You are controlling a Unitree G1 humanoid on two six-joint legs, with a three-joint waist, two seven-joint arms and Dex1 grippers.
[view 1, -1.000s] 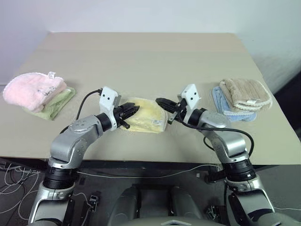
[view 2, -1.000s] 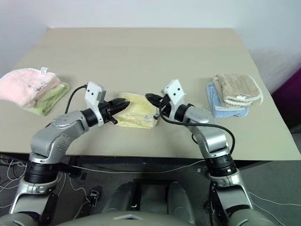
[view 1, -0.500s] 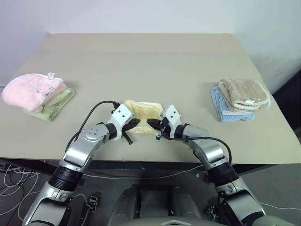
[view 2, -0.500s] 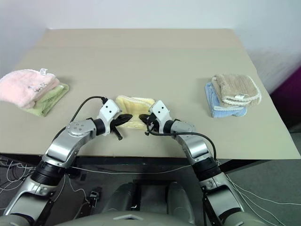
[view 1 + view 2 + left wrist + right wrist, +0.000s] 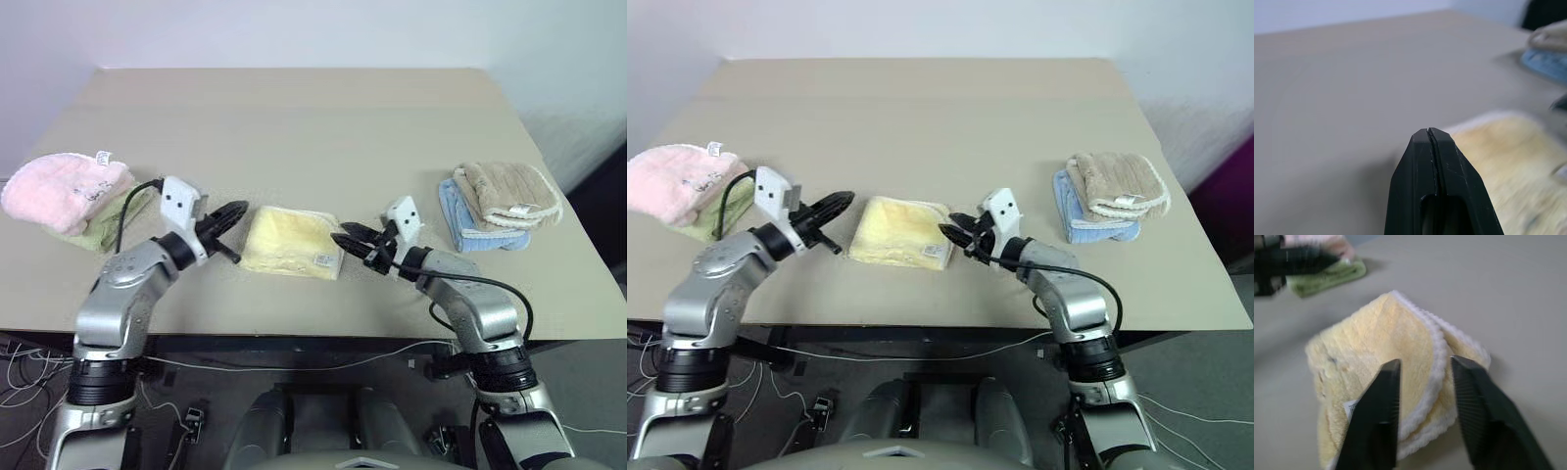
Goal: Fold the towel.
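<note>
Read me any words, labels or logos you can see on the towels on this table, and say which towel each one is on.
No text here can be read.
Yellow towel: a small tag at its near corner, marks too small to read.
Pink towel: dark stitched writing and a white tag, too small to read.
Tan towel: a white tag, illegible.

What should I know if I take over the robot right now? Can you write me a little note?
Left hand: shut, holding nothing, just off the towel's left side.
Right hand: open, holding nothing, at the towel's right edge.
The towel: pale yellow, lying folded into a small packet near the front of the table, between the two hands.
Done: the towel looks folded and let go.
Left: probably only pull both hands away; check that the fold is neat.
</note>
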